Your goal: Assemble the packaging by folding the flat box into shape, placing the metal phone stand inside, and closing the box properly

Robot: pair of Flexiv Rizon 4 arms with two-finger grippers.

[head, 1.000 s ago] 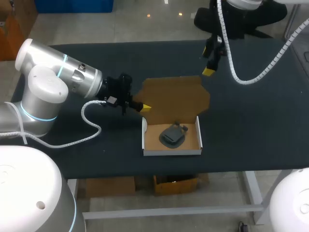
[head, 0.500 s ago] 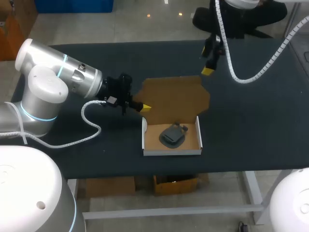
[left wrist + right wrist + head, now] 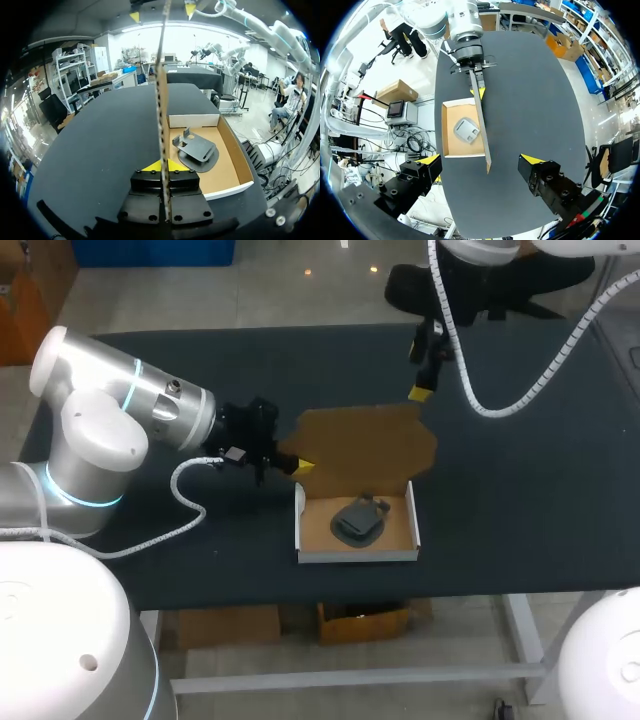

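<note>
A black table [image 3: 520, 490] is seen from above, with two robot arms over it. The left gripper [image 3: 300, 467] comes in low from the side. Its jaws are pressed together on a brown cardboard lid [image 3: 365, 440], pinching the end edge nearest that arm from both faces.

In the left wrist view the lid [image 3: 161, 90] runs straight ahead out of the left gripper [image 3: 164, 165]. It shows edge-on as a thin upright line, with a yellow tip flat against each face.

The lid belongs to a shallow box [image 3: 355, 553], white outside and brown inside, which sits open on the table. The lid stands raised, close to upright, along the box's far wall. Seen from the left wrist, the box [image 3: 194, 120] lies just beside the pinching jaws, on one side of the lid.

A dark grey metal phone stand [image 3: 358, 520] lies on the box floor. It is near the middle and clear of the walls. The same stand [image 3: 197, 150] shows ahead of the left jaws and off to the side.

The right gripper [image 3: 420, 390] hangs above the lid's other end, away from the left gripper. Its jaws are spread wide and hold nothing. In the right wrist view the lid [image 3: 481, 125] shows edge-on below the right gripper [image 3: 480, 159]. Its free end lies between the two fingers and touches neither. The box [image 3: 451, 147] and stand [image 3: 466, 130] lie beyond the jaws, beside the lid.
</note>
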